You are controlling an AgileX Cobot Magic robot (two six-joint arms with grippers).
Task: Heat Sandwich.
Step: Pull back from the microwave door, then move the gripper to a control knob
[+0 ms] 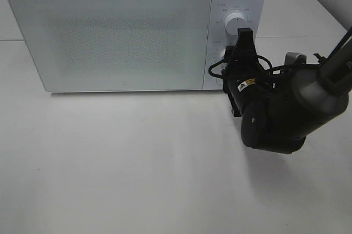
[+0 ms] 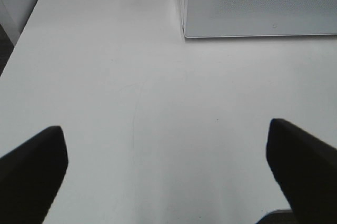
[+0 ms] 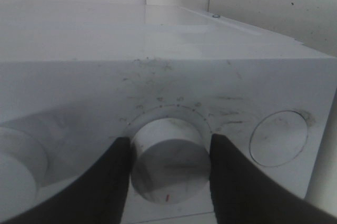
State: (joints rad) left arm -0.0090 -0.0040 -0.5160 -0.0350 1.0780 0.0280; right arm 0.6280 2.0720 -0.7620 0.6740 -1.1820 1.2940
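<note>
The sandwich is out of view. A white microwave stands at the back of the table with its door closed. My right gripper reaches to its control panel. In the right wrist view its two black fingers press on opposite sides of the lower round knob, so my right gripper is shut on it. A larger upper knob sits above it, free. My left gripper hangs open over bare table near the microwave's front left corner, holding nothing.
The white tabletop spreads in front of the microwave. A round button sits beside the held knob on the panel. The right arm's black body hovers over the table's right side. A wall stands close behind.
</note>
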